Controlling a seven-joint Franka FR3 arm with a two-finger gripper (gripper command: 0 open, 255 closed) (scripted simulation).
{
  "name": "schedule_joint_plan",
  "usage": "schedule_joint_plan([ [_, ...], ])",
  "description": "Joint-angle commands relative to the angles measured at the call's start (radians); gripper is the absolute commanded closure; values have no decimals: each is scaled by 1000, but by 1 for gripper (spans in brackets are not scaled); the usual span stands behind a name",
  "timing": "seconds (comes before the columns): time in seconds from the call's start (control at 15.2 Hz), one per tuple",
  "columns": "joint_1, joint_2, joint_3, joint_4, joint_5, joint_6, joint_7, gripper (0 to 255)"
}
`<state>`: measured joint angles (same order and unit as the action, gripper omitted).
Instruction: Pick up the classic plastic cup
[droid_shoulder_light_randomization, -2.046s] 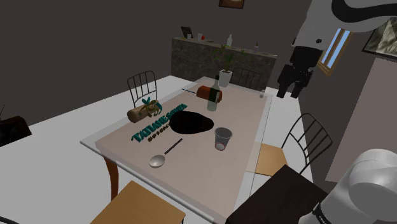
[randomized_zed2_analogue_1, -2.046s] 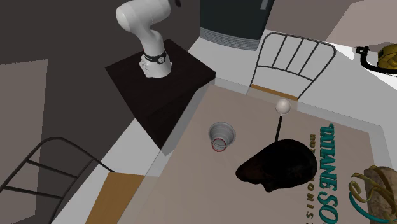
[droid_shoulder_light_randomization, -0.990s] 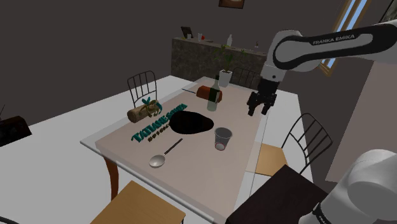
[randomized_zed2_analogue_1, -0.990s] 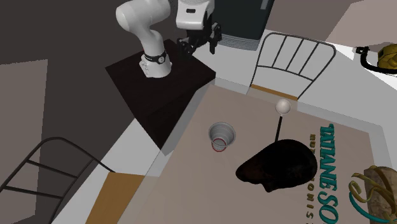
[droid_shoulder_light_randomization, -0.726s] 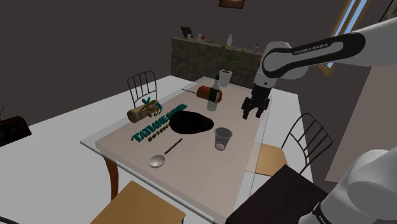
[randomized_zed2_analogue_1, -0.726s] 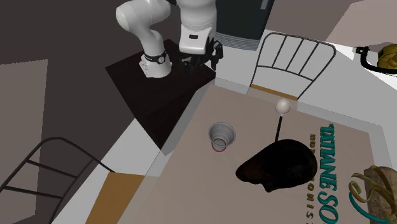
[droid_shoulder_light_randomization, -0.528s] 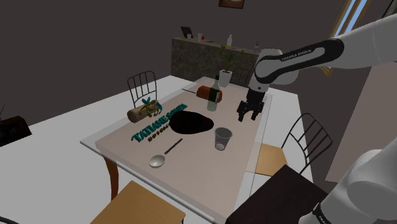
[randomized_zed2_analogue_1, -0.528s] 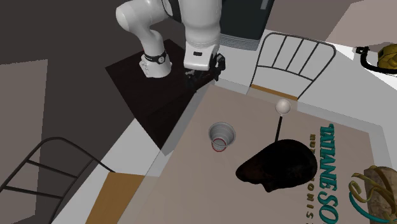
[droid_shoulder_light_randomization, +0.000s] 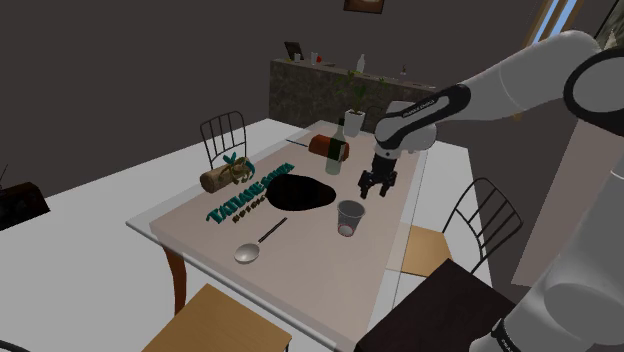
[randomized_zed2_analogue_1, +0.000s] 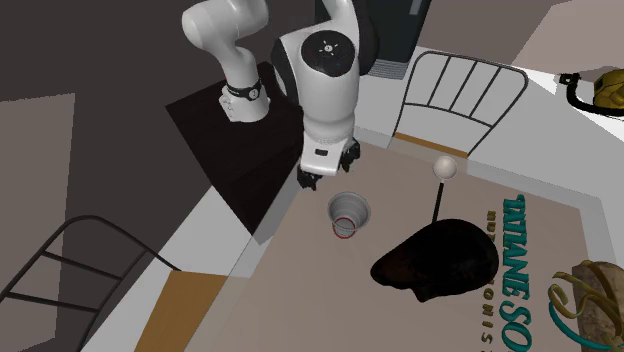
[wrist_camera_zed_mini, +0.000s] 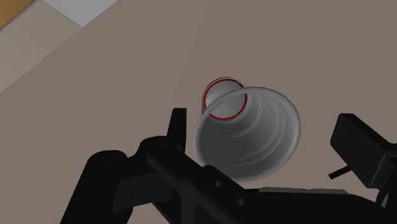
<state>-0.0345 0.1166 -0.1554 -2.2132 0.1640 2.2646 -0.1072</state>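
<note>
The white arm (droid_shoulder_light_randomization: 520, 75) arches from the shoulder view's right and bends down over the table, its wrist turned so the all-black two-finger gripper (droid_shoulder_light_randomization: 376, 190) points down at the tabletop just beyond the translucent grey ribbed cup with a red ring at its base (droid_shoulder_light_randomization: 350, 217). The cup stands upright on the pale brown table with a white edge (droid_shoulder_light_randomization: 310, 250), near the edge facing the dark box stand (randomized_zed2_analogue_1: 250, 130). Beside it lie a flat black irregular shape (droid_shoulder_light_randomization: 300, 192) and a spoon with a pale round bowl and thin dark handle (droid_shoulder_light_randomization: 252, 248); further along are teal lettering (droid_shoulder_light_randomization: 240, 200), a brown roll bound in green cord (droid_shoulder_light_randomization: 225, 178), a dark green bottle (droid_shoulder_light_randomization: 336, 152) and a white pot holding a plant (droid_shoulder_light_randomization: 355, 121). Wire-backed chairs (droid_shoulder_light_randomization: 222, 135) stand around it, with dark walls and a stone-faced counter (droid_shoulder_light_randomization: 340, 90) behind. In the wrist view the fingers (wrist_camera_zed_mini: 178, 124) stand wide apart above the cup's mouth, touching nothing and holding nothing.
</note>
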Motion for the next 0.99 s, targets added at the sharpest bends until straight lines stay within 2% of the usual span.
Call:
schedule_joint_plan([
  [0.0,-8,73,-2,40,16,31,-19,0],
  [0.4,-38,282,4,188,57,87,-62,0],
  [0.92,-47,359,19,187,83,163,-84,0],
])
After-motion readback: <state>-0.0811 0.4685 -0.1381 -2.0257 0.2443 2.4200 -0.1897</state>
